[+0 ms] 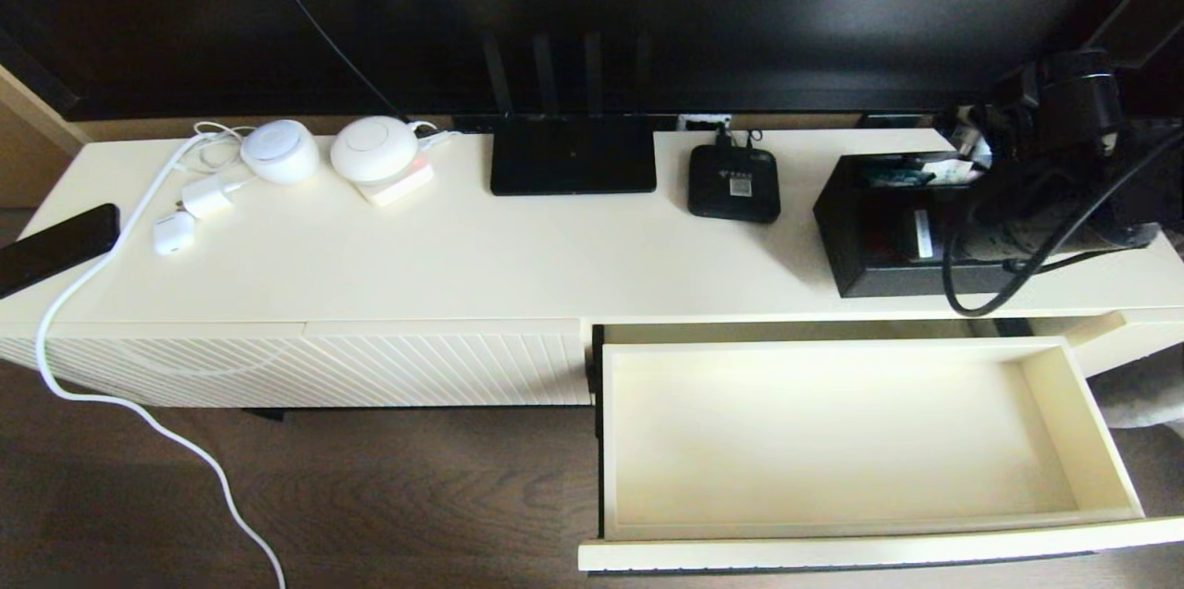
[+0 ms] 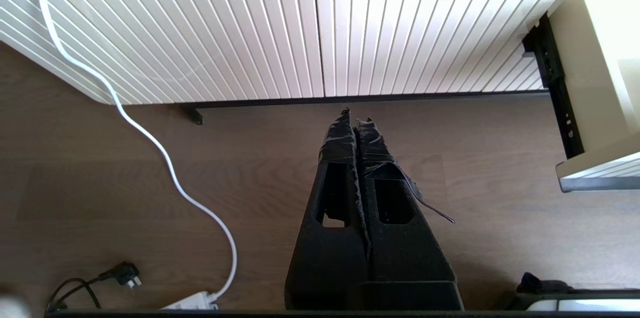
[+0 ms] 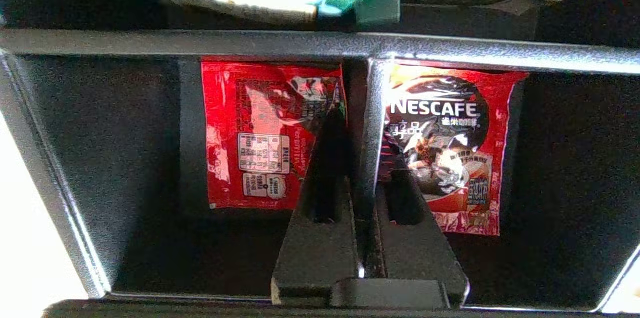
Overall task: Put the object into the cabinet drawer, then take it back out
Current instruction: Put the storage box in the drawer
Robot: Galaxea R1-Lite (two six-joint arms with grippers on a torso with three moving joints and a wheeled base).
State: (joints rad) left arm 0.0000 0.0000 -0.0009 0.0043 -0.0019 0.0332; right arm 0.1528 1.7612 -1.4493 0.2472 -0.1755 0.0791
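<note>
The object, a black organizer box (image 1: 869, 242), stands on the cabinet top at the right, just behind the open cabinet drawer (image 1: 1101, 441). My right arm (image 1: 1054, 136) reaches down into the box from the right. In the right wrist view the right gripper (image 3: 362, 138) is shut on the upright divider wall (image 3: 371, 108) between two compartments, one finger on each side. A red Nescafé sachet lies in each compartment (image 3: 260, 133) (image 3: 450, 143). The drawer's cream inside holds nothing. My left gripper (image 2: 356, 117) hangs shut over the floor in front of the cabinet.
A flat black router (image 1: 572, 165) and a small black set-top box (image 1: 733, 184) sit mid-top. White round devices (image 1: 280, 151) (image 1: 375, 149), chargers and a phone (image 1: 55, 247) lie at the left. A white cable (image 1: 139, 413) trails to the floor. A dark TV (image 1: 592, 25) spans the back.
</note>
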